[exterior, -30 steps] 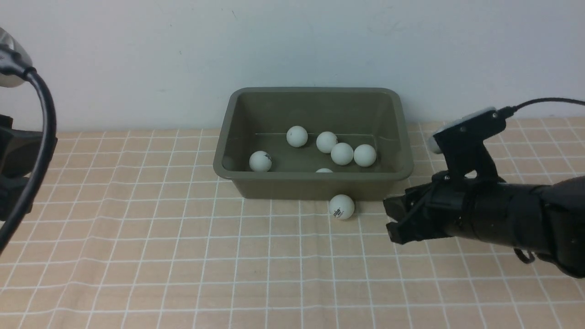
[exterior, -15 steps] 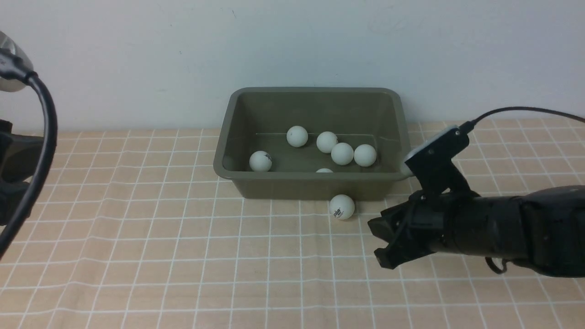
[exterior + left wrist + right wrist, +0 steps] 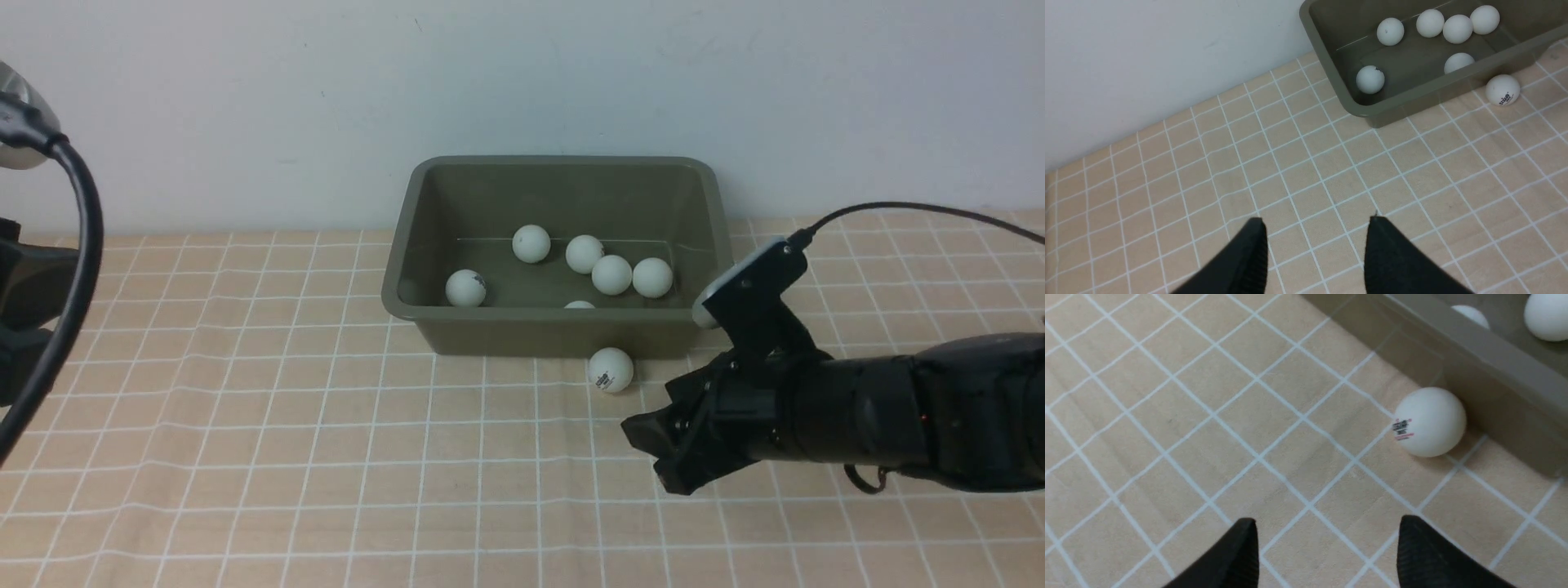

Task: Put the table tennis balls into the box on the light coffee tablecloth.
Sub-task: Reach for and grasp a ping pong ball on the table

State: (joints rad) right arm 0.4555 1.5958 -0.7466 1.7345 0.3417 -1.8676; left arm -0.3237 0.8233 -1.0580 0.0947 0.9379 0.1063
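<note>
The olive-green box (image 3: 522, 336) stands at the back of the light coffee tablecloth (image 3: 326, 457), against the wall. Several white table tennis balls lie inside it, among them one (image 3: 531, 243) near the middle and one (image 3: 465, 288) at its left. One more ball (image 3: 611, 370) (image 3: 1431, 421) rests on the cloth, touching the box's front wall (image 3: 1494, 388). My right gripper (image 3: 653, 457) (image 3: 1327, 522) hovers open and empty just right of and nearer than that ball. My left gripper (image 3: 1315, 222) is open over bare cloth, far left of the box (image 3: 1372, 110).
A pale wall runs right behind the box. My left arm's black cable (image 3: 77, 245) hangs at the far left edge. The right arm's body (image 3: 898, 425) lies low across the right side of the cloth.
My right arm has swung left and nearer, closing on the ball outside the box. The balls, the box and the left arm have not moved.
</note>
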